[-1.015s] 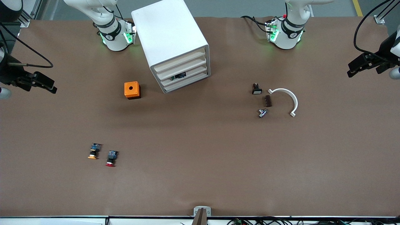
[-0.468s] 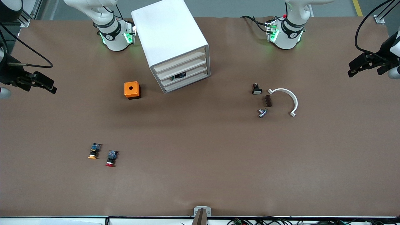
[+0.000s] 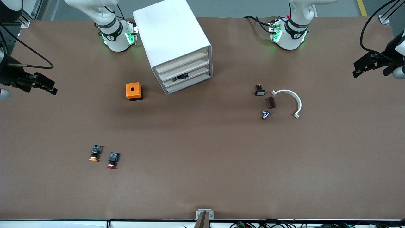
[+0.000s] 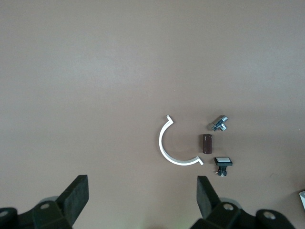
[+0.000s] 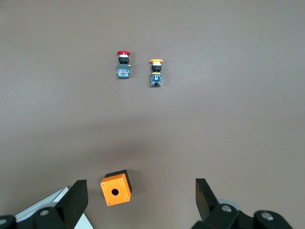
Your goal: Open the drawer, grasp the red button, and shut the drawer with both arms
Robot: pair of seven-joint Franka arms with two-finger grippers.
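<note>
The white cabinet (image 3: 171,34) stands between the arm bases, and its cream drawer fronts (image 3: 185,71) all sit pushed in. A dark part shows at the third front from the top (image 3: 181,76). The red-capped button (image 3: 112,160) (image 5: 123,64) lies on the table much nearer the front camera, beside a yellow-capped one (image 3: 94,153) (image 5: 156,72). My right gripper (image 3: 50,87) (image 5: 141,191) hangs open and empty over the table's right-arm end. My left gripper (image 3: 360,68) (image 4: 142,191) hangs open and empty over the left-arm end.
An orange cube with a round hole (image 3: 133,91) (image 5: 116,187) sits beside the cabinet. Toward the left arm's end lie a white curved clip (image 3: 292,99) (image 4: 167,148), a brown block (image 3: 271,102), a small white-capped switch (image 3: 259,90) and a metal part (image 3: 265,114).
Nothing has moved.
</note>
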